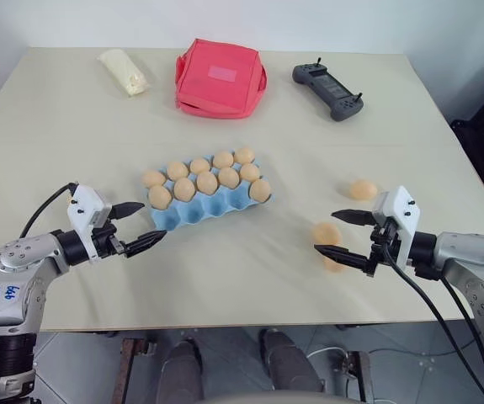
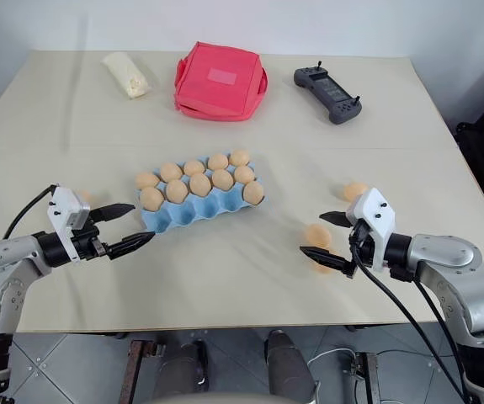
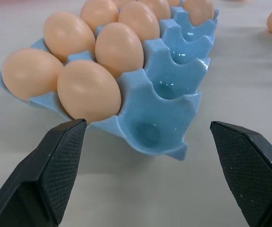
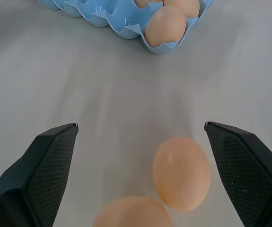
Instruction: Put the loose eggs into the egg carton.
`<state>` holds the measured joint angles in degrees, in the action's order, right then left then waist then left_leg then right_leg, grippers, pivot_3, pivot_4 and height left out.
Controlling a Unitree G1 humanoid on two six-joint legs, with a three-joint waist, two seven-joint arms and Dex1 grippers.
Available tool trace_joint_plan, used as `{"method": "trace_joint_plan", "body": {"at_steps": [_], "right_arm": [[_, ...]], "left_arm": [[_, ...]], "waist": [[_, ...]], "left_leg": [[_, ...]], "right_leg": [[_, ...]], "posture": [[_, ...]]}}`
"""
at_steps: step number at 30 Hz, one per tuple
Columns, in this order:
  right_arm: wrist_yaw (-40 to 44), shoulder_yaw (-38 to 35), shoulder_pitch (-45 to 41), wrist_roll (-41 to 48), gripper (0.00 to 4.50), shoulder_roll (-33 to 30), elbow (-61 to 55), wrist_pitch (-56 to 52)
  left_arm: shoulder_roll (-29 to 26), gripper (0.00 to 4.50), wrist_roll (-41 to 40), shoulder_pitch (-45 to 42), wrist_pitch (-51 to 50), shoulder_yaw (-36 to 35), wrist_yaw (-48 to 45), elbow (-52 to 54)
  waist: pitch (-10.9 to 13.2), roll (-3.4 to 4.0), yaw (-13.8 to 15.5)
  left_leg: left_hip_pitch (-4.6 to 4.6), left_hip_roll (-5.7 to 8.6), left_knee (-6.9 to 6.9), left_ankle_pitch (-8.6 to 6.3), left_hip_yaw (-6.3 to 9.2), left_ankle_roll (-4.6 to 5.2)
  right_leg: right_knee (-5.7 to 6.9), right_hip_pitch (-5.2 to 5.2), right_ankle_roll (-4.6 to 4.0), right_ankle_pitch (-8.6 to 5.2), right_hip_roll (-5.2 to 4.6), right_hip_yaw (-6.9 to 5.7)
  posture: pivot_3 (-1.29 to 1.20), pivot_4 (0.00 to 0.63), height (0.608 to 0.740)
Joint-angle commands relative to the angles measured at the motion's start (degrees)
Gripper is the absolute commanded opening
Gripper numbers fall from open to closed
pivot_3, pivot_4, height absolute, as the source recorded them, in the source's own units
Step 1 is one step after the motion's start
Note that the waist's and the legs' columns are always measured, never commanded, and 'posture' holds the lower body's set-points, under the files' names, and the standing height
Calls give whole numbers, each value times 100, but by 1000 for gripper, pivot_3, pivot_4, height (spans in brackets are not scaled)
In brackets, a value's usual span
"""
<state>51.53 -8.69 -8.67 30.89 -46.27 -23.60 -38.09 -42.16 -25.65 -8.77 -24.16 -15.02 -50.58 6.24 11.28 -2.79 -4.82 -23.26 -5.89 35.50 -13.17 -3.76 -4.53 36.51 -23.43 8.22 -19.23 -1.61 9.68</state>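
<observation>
With both the left gripper (image 1: 139, 225) and right gripper (image 1: 340, 235) spread wide and gripping nothing, the right one is hovering over two loose eggs (image 4: 181, 172) lying right of the mostly filled egg carton (image 1: 193, 213), which look smooth, light and fragile, probably best pinched gently across the middle.

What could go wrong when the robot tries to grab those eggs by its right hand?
1. Two pale orange smooth oval loose eggs lie close together between the open fingers of the right end effector. Closing might pinch both or knock one away.
2. A nudged egg could roll across the flat beige table, whose front edge is close.
3. The light blue moulded egg carton has empty cups right beside full ones, so a sloppy drop could bump seated eggs.
</observation>
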Motion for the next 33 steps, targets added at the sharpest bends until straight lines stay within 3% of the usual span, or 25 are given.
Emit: {"method": "trace_joint_plan", "body": {"at_steps": [1, 15, 19, 28, 33], "right_arm": [[-42, -170, -42, 41, 4500, -66, -164, 106], [-479, -310, -162, 64, 4500, -178, -373, -334], [-545, -867, 370, 477, 4500, -417, -931, -993], [-608, -2350, 2058, 1355, 4500, -527, -2057, -2078], [-1091, -2097, 2148, 1462, 4500, -384, -2285, -2230]], "left_arm": [[50, 4463, 12, -135, 278, -73, 49, 14], [120, 4463, -28, -471, -125, 131, 322, 22], [6, 4463, 10, -557, -328, 336, 202, -27], [38, 4463, -4, -850, 213, 555, -569, -565], [52, 4463, -38, -825, 317, 669, -927, -655]], "waist": [[0, 0, 1], [0, 0, 6], [0, 0, 25], [-3, -4, 123], [-4, -6, 106]], "left_leg": [[0, 0, 0, 0, 0, 0], [-1, 0, -1, -1, 0, 0], [-2, 0, -4, -1, 1, 0], [-1, 1, 3, -4, 4, 0], [-1, 1, 16, -2, 3, 3]], "right_leg": [[0, 0, 0, 0, 0, 0], [0, -1, 17, 8, 0, -1], [0, 0, 17, 8, 0, -1], [-1, 2, 12, 4, 0, -2], [-2, 7, -23, -8, 0, 0]], "posture": [[0, 150, 740], [0, 150, 740], [0, 150, 740], [0, 150, 740], [0, 150, 740]]}}
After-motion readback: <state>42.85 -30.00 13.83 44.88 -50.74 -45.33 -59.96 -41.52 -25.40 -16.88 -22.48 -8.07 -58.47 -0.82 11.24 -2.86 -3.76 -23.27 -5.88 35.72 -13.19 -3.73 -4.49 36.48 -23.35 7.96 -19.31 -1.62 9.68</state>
